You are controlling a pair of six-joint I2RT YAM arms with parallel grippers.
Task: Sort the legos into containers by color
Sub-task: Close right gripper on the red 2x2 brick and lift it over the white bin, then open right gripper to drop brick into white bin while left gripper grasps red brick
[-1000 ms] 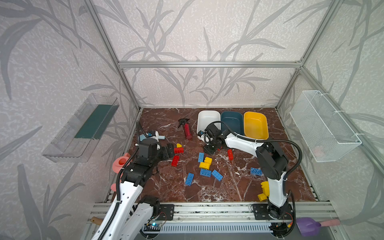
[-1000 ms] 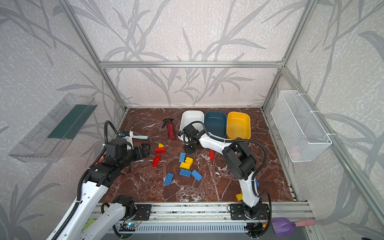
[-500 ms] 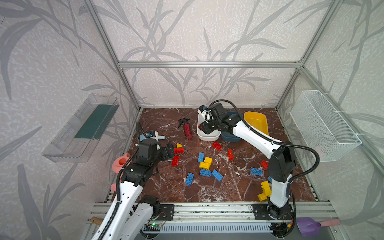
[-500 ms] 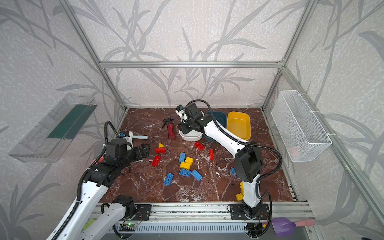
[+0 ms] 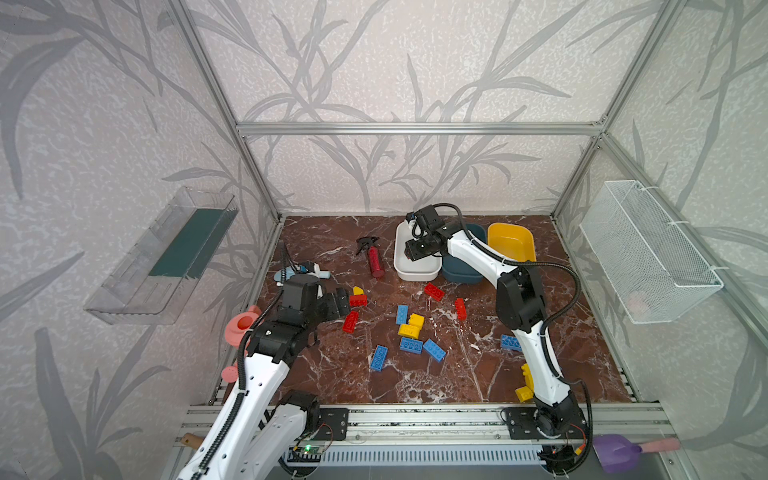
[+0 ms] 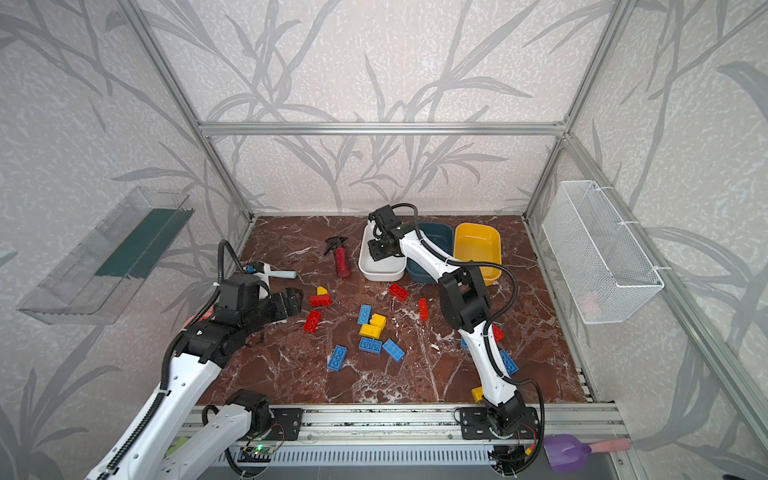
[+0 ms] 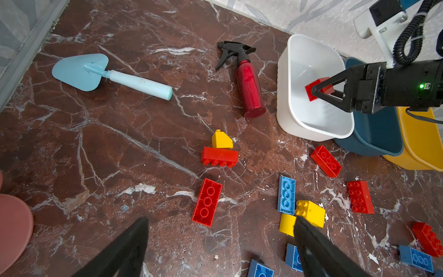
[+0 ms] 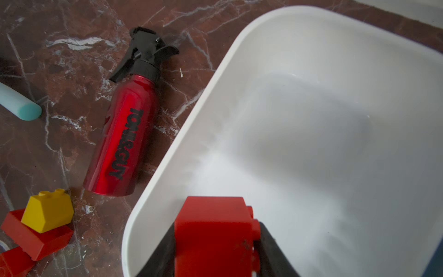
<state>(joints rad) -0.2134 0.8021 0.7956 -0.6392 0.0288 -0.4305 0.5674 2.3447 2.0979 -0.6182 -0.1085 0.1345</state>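
My right gripper (image 8: 215,236) is shut on a red lego (image 8: 213,225) and holds it over the white container (image 8: 335,120). The left wrist view shows the same grip (image 7: 314,91), with the brick above the white tub's (image 7: 286,72) inside. The teal container (image 5: 461,272) and the yellow container (image 5: 511,245) stand to the white one's right. Several red, blue and yellow legos lie loose mid-table, among them a red one (image 7: 207,202) and a yellow one (image 7: 310,212). My left gripper (image 7: 220,220) hangs open and empty above the table's left part, near those legos (image 5: 350,322).
A dark-red spray bottle (image 5: 375,262) lies left of the white tub. A light-blue trowel (image 7: 96,74) lies at the far left, and a pink object (image 5: 241,330) sits at the left edge. A wire basket (image 5: 648,249) and a clear shelf (image 5: 166,257) hang on the walls.
My right arm rose from the table in front of the tubs and moved back over the white container, carrying the red lego. The left arm stayed where it was.
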